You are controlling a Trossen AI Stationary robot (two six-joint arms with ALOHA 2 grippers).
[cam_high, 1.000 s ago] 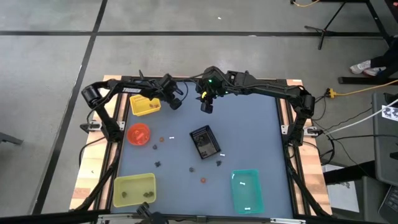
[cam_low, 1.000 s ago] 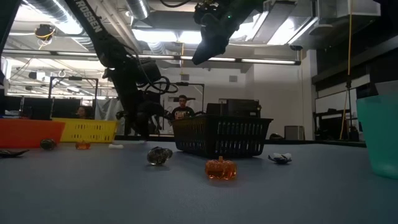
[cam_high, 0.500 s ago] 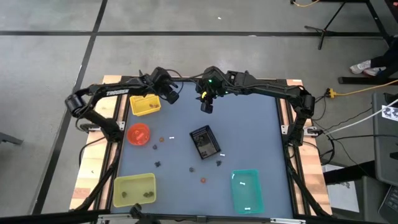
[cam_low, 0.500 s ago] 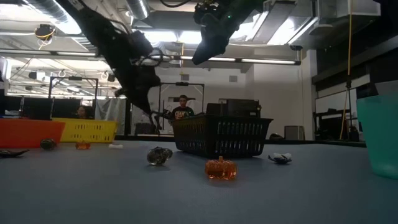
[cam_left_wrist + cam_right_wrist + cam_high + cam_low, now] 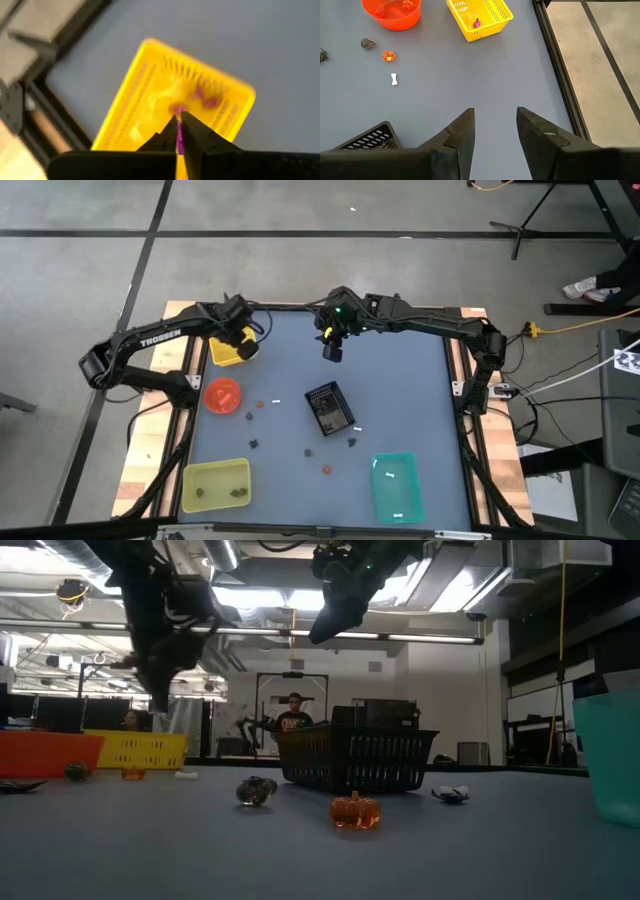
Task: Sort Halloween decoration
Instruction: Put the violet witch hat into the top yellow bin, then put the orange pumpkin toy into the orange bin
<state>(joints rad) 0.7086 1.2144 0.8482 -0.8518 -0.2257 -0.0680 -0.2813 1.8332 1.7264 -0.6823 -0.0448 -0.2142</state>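
Note:
The Halloween decoration is a scatter of tiny trinkets on the blue table: a white bone [image 5: 275, 402], an orange pumpkin [image 5: 326, 470] and dark pieces [image 5: 254, 443]. My left gripper [image 5: 243, 335] hangs above the yellow basket [image 5: 232, 352] at the far left, shut on a small purple trinket [image 5: 178, 141]. More purple bits [image 5: 205, 99] lie in the basket. My right gripper [image 5: 332, 352] is open and high over the table's far middle, with nothing between its fingers [image 5: 462, 131]. My left gripper pinches the purple trinket between its two fingertips, where it shows only as a thin purple sliver [image 5: 178, 145] in the gap. The fingers slant steeply down from above. The trinket is lifted clear, over the inside of the yellow basket [image 5: 150, 95].
A black mesh tray [image 5: 328, 408] stands mid-table. An orange bowl [image 5: 222, 394] is at the left, a yellow-green tray [image 5: 215, 485] near left and a teal tray [image 5: 395, 485] near right. A person [image 5: 292, 715] shows in the room beyond the table.
My left gripper has risen and gone toward the table's left edge, from beside the yellow basket's right side to above the basket. It has stayed shut all the while.

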